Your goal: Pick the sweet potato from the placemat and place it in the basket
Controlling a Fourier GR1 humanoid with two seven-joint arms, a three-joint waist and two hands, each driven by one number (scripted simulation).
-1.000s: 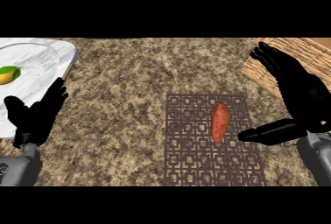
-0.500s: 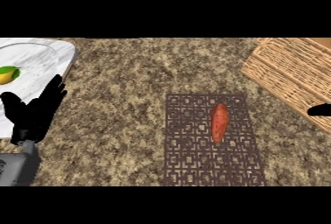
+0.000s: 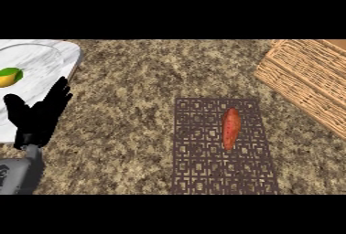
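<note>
An orange sweet potato [image 3: 230,128] lies lengthwise on the dark patterned placemat [image 3: 202,160] in the middle right of the counter. The woven basket [image 3: 310,77] stands at the upper right, apart from the mat. My left hand [image 3: 39,119] rests at the left edge, fingers straight and pointing up, holding nothing, far from the sweet potato. My right hand does not show in the head view.
A white marble board [image 3: 34,59] sits at the upper left, with a green and yellow fruit [image 3: 8,77] on it. Speckled granite counter [image 3: 135,91] spreads between the board and the placemat.
My right hand, which hovered open to the right of the sweet potato, has drawn off past the right edge and out of view. The left hand has stayed still.
</note>
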